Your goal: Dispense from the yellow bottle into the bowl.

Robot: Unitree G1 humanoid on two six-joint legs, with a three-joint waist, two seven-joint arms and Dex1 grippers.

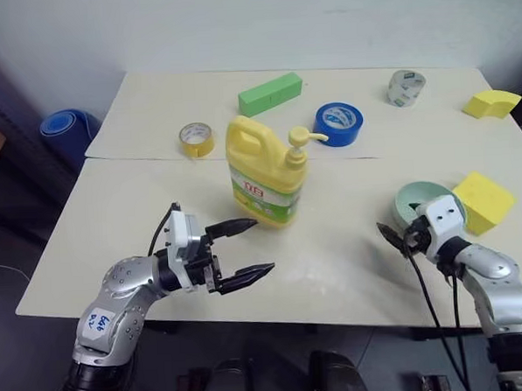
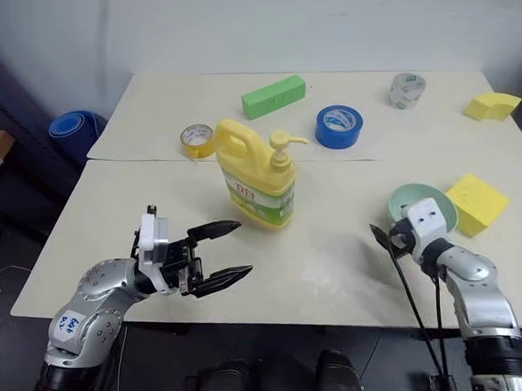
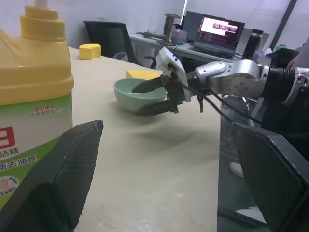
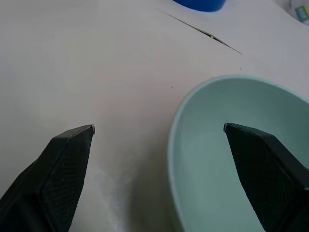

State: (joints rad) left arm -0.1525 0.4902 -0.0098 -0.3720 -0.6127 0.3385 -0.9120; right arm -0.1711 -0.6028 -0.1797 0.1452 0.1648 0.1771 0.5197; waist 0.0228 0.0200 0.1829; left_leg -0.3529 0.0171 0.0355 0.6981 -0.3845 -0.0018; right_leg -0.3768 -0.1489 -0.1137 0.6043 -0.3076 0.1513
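Both end effectors released; bench front half largely bare.

The yellow bottle (image 1: pixel 266 172) is placed upright near the bench (image 1: pixel 335 270) centre, just beyond the spread fingers of the left end effector (image 1: pixel 246 249), untouched. The bowl (image 1: pixel 421 200) is set near the right edge, beside a yellow foam block (image 1: pixel 483 201); its rim is straddled by the spread right end effector (image 4: pixel 159 130).

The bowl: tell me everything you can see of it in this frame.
The bowl is small, round, pale mint green, smooth and plain, plastic by its look, and seemingly empty. It sits upright on the table beside a yellow foam block. The open right gripper straddles its near rim, one finger over the inside; contact is unclear.
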